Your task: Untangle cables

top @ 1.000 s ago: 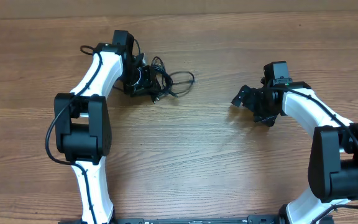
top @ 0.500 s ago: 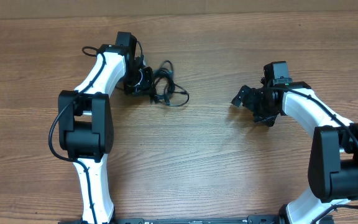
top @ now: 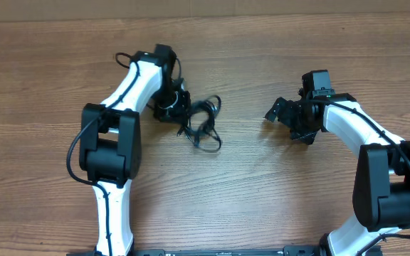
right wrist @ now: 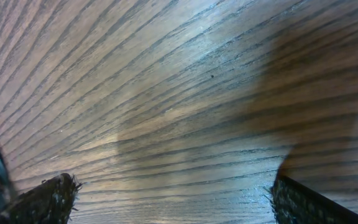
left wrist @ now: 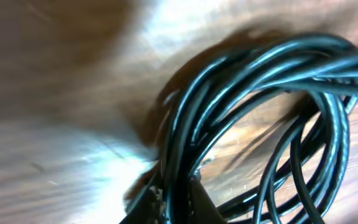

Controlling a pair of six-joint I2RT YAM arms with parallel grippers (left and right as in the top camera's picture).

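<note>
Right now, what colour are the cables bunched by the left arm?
Black and glossy; the cables show best in the left wrist view.

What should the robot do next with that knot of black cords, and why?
Probably open the left pincer and let the cords down on the table: the left pincer is shut on the bunched cords, while the right one stands open and empty.

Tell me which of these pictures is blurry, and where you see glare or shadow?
Left wrist view: soft and smeared, the cables probably too close to focus, with white glare on the table. Right wrist view: the wood grain is crisp, with a broad shadow at the upper right. Overhead view: evenly lit and sharp, save for the blurred moving cables.
</note>
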